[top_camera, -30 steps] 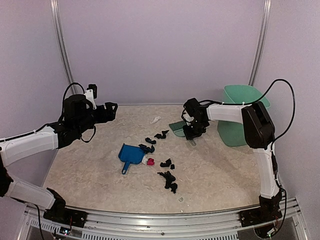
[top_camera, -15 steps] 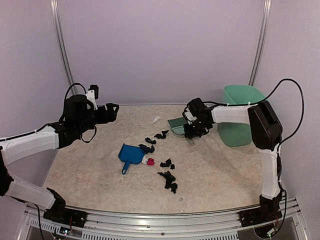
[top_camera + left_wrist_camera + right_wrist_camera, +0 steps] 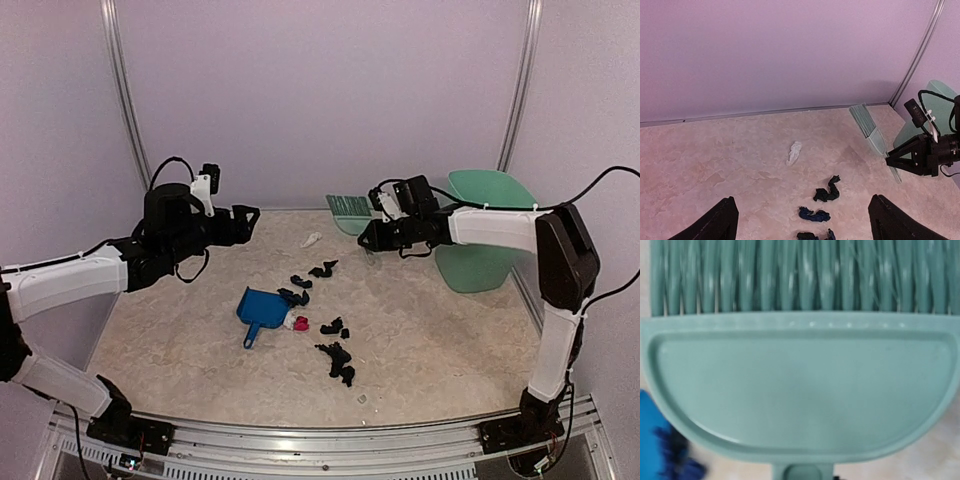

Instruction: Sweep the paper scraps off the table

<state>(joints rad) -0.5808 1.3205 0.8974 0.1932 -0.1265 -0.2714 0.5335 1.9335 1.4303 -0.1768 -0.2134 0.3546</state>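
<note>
Within the last second the right jaws, closed on the handle of the brush (image 3: 350,207), lift it off the surface (image 3: 430,340) beside the bin (image 3: 485,255) and swing it far, bristles toward the back wall. The left arm edges right. The scraps (image 3: 335,352) lie unmoved mid-surface, just right of the dustpan (image 3: 258,308), so I judge sweeping not yet begun. The top view alone shows the whole pile. The left wrist view shows the left jaws spread wide and empty, and a white scrap (image 3: 794,152) apart on the far side. The right wrist view shows mostly the brush head (image 3: 795,390).
</note>
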